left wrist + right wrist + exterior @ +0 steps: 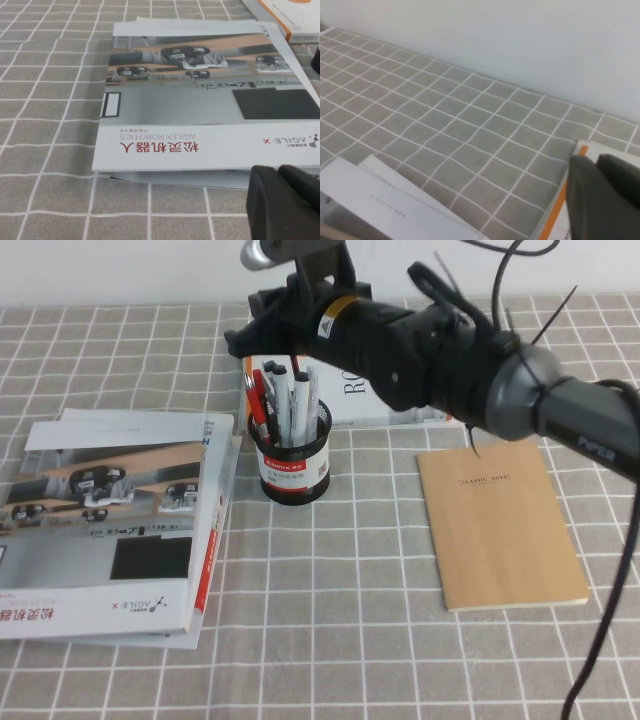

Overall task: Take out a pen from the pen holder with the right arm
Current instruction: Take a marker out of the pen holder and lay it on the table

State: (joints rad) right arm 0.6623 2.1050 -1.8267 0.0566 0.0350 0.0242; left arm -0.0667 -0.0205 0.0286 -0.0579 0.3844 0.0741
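A black mesh pen holder stands on the checked cloth near the middle, with several red, black and white pens upright in it. My right gripper hangs just above and behind the pen tops and points left. In the right wrist view its fingers are pressed together with no pen showing between them, and neither the holder nor the pens appear there. My left gripper is shut and holds nothing, low over the cloth by the near edge of a booklet. It is outside the high view.
A large AgileX booklet lies left of the holder, on top of other papers. A brown notebook lies to the right. A white book with an orange edge lies behind the holder, under the right arm.
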